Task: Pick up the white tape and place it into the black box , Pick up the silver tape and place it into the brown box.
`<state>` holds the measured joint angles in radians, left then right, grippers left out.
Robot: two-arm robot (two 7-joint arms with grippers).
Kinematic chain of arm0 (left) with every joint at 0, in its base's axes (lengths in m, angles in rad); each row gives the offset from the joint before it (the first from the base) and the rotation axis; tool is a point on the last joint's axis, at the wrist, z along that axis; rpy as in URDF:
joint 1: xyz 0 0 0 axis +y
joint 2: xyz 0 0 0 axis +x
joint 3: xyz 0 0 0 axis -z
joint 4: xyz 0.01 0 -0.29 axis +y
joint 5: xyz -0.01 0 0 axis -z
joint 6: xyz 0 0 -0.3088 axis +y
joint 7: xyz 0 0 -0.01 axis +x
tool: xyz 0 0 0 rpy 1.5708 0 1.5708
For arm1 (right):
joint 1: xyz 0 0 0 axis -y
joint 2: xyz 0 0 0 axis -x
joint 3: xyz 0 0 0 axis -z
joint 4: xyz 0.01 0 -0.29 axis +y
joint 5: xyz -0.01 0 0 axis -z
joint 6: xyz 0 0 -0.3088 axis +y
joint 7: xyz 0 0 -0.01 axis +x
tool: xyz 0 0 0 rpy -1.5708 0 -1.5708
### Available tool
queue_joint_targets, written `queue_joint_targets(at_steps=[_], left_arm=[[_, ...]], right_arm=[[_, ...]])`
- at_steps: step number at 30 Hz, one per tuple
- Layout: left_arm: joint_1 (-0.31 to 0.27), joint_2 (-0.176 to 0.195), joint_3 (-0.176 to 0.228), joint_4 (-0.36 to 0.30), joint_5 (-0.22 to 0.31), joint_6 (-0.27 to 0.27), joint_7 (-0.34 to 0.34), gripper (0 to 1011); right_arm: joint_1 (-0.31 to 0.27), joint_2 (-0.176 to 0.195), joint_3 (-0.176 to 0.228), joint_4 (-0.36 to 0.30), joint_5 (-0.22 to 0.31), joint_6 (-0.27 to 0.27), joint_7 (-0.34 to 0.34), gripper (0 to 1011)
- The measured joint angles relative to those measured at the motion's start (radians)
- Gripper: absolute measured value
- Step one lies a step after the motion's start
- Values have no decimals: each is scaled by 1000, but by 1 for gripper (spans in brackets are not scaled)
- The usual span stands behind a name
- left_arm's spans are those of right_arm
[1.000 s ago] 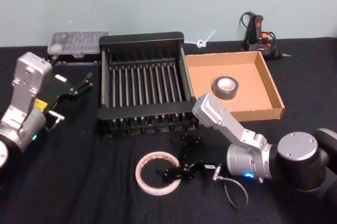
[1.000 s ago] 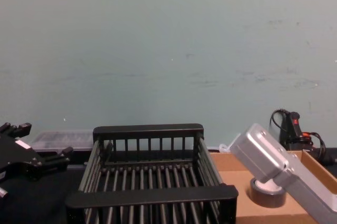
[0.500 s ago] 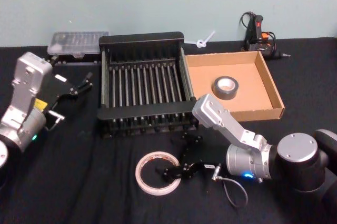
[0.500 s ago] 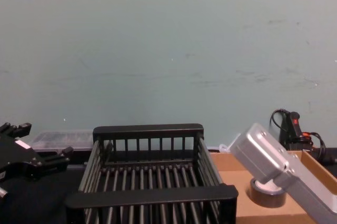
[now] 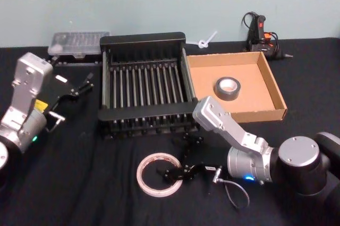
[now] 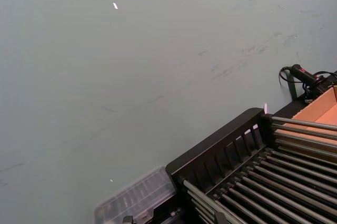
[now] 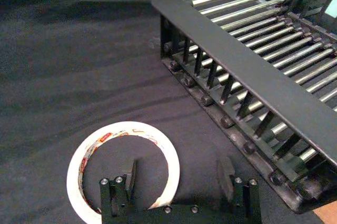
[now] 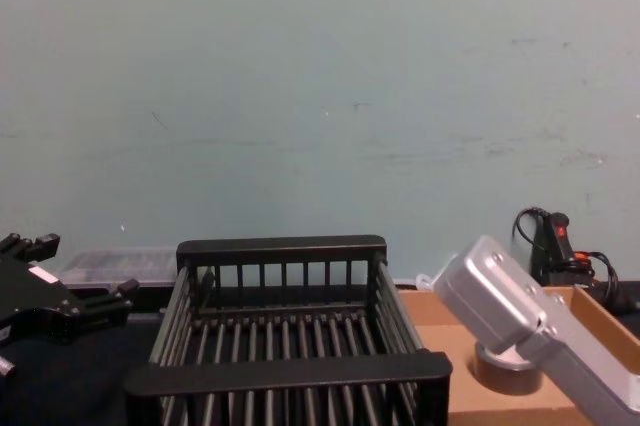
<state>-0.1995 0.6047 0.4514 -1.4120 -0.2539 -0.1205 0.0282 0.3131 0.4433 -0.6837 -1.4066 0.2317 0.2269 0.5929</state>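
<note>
Sitting at the far left of the head view, raised beside the black box (image 5: 143,85): left gripper (image 5: 79,87), fingers spread apart, holding nothing, parked well away from both tapes. Lying behind it against the wall: a clear plastic case (image 5: 78,42).

Standing mid-table: the black box, slatted bottom bare, thick rim facing the robot. Lying flat on the black cloth (image 5: 79,183) in front of that box, near its front rim: the white tape (image 5: 159,174), red print showing along the inner core in the right wrist view (image 7: 124,169).

Reaching in low over the cloth from the right: right gripper (image 5: 178,157), fingers spread wide. In the right wrist view (image 7: 178,179), one finger (image 7: 129,175) sitting inside the ring, just within its near band, the other finger (image 7: 226,174) resting outside on the cloth, between ring and box; the band lying between the two, not yet pinched.

Sitting just right of the black box, touching its side: the brown box (image 5: 271,90), with the silver tape (image 5: 228,88) lying flat on its floor. Resting behind it near the wall: a black and red tool (image 5: 260,35) with a coiled cable.
</note>
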Motion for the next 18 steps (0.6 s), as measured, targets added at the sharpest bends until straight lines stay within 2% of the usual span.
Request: queue_joint_targets(at_steps=[16,18], left_arm=[[0,0,0,0,0,0,0,1001],[0,0,0,0,0,0,0,1001]], right_arm=[[-4,-2,1,-4,-11,2,-1,1003],[-4,-2,1,-4,-10,2,0,978]])
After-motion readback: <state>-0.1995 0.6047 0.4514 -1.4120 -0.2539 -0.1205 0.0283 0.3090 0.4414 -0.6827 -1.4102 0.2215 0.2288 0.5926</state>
